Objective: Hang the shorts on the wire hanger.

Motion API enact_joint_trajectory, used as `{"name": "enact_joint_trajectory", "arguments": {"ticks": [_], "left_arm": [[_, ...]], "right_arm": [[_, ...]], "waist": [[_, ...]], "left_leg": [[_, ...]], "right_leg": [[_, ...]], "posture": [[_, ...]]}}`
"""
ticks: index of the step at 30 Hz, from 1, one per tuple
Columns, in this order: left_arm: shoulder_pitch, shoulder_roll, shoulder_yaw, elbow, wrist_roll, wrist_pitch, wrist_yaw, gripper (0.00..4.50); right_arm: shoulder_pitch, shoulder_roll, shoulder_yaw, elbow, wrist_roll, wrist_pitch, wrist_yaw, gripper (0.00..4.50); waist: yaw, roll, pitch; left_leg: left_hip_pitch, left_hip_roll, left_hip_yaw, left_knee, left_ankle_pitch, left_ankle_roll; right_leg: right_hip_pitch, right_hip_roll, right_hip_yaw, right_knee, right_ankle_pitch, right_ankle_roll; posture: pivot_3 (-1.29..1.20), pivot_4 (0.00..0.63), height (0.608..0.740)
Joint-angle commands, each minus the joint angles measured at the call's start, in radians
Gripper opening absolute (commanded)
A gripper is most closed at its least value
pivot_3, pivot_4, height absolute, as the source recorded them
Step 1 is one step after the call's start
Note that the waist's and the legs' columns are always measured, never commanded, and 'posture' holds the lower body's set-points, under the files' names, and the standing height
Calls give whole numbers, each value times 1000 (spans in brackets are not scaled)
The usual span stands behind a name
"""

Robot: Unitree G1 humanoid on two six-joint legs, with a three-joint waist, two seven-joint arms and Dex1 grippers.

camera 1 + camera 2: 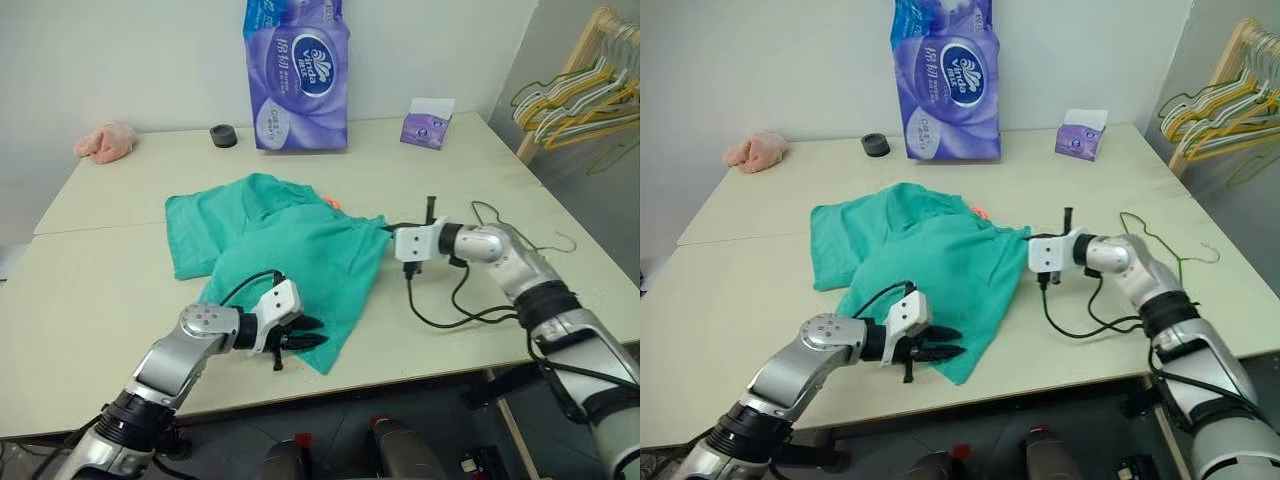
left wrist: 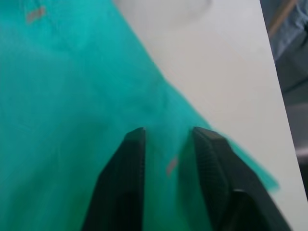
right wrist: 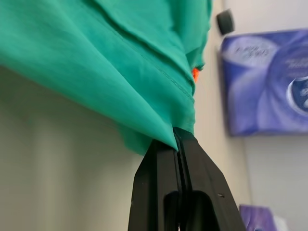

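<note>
Shorts: the teal shorts (image 1: 275,240) lie spread on the middle of the table (image 1: 90,290), rumpled, with a small orange tag (image 1: 333,203) at the far edge.
Right gripper: the right gripper (image 1: 388,228) has its jaws closed on the shorts' right corner, the cloth drawn into a point and lifted off the table there; in the right wrist view the fabric (image 3: 110,62) hangs from the shut jaws.
Left gripper: the left gripper (image 1: 305,332) lies low over the near hem of the shorts; in the left wrist view its fingers (image 2: 122,183) stand a narrow gap apart with teal cloth between and under them, and whether they pinch it I cannot tell.
Hanger: the thin dark wire hanger (image 1: 520,232) lies flat on the table's right side, behind the right forearm, apart from the shorts.
Cable: a black cable (image 1: 450,310) loops on the table under the right wrist, between the shorts and the hanger.
Far side: a purple tissue pack (image 1: 297,75) stands upright at the back, a small black round thing (image 1: 223,135) just left of it, a small purple box (image 1: 428,125) to its right, a pink cloth lump (image 1: 106,142) at the far left corner.
Off the table: yellow and pale green hangers (image 1: 580,95) hang on a wooden rack at the right.
</note>
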Motion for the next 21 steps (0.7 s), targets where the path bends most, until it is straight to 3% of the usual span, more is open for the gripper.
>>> {"name": "enact_joint_trajectory", "arguments": {"ticks": [1,6,12,18,21], "left_arm": [[16,78,57,20,-4,-28,-57,64],[74,191,92,45,4,-60,-123,26],[78,255,143,118,23,-96,-141,26],[-32,257,201,296,64,-163,-86,26],[-31,232,251,263,-1,-135,-94,26]], "right_arm": [[86,-97,-41,-203,97,123,189,0],[267,-200,-65,-547,215,358,363,0],[379,-151,-73,-863,336,696,394,0],[382,-32,-42,-896,308,847,290,0],[363,29,-33,-855,269,888,216,0]], "waist": [[0,0,0],[-2,1,0],[0,1,0],[6,1,0],[8,1,0]], "left_leg": [[0,0,0,0,0,0],[1,0,0,0,0,0],[1,1,0,0,0,0],[1,0,0,1,0,0],[0,-1,1,1,0,0]], "right_leg": [[0,0,0,0,0,0],[0,0,0,1,-1,1],[0,0,-1,1,-1,2],[0,0,-3,1,-2,2],[0,-1,-3,0,-1,2]], "posture": [[-158,92,740],[-158,91,740],[-154,90,740],[-139,90,740],[-133,91,740]]}}
